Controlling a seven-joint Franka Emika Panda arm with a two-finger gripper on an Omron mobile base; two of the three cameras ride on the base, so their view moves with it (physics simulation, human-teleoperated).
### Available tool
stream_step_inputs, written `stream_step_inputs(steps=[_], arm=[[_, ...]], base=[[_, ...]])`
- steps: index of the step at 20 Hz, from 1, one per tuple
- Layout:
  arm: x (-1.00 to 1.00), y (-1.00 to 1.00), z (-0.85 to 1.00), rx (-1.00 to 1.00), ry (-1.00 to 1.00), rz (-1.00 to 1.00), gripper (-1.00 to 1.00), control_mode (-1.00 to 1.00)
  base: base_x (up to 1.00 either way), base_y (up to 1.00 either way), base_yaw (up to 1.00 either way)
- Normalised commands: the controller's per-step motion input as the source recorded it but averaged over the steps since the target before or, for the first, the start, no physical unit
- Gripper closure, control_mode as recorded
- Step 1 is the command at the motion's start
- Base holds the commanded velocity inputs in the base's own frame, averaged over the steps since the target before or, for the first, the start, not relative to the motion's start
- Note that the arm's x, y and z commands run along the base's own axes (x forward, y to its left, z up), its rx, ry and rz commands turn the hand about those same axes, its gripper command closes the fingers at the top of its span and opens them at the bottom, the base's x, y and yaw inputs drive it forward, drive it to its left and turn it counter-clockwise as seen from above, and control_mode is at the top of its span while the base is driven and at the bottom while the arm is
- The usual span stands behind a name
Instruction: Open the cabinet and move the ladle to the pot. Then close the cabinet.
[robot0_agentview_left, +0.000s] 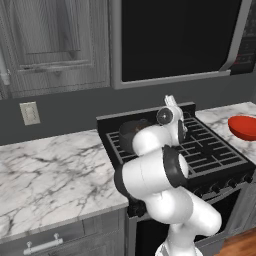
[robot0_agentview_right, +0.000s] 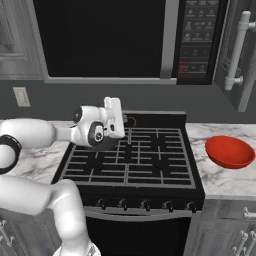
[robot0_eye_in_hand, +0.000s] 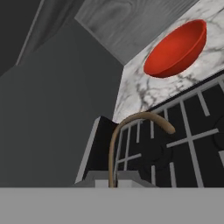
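In the hand view the ladle shows as a slim, curved brown handle rising from between the fingers of my gripper, which is shut on it. Its bowl end is hidden. My gripper hovers above the back left of the stove. Just below and left of it sits the dark grey pot on the back left burner, partly hidden by my arm. The grey wood-grain cabinet hangs at the upper left; whether its door stands open I cannot tell.
A black stove has a black microwave above it. A red bowl rests on the marble counter to the right. Another cabinet with a bar handle is at the far right.
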Motion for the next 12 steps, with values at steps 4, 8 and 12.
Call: stream_step_inputs(steps=[4,8,12], arm=[[0.29,0.01,-0.2,-0.01,0.06,-0.03,1.0,-1.0],[0.23,0.0,-0.19,0.0,0.07,-0.03,1.0,-1.0],[0.25,0.03,-0.17,-0.01,0.06,-0.03,1.0,-1.0]], base=[[0.0,0.0,0.0],[0.0,0.0,0.0],[0.0,0.0,0.0]])
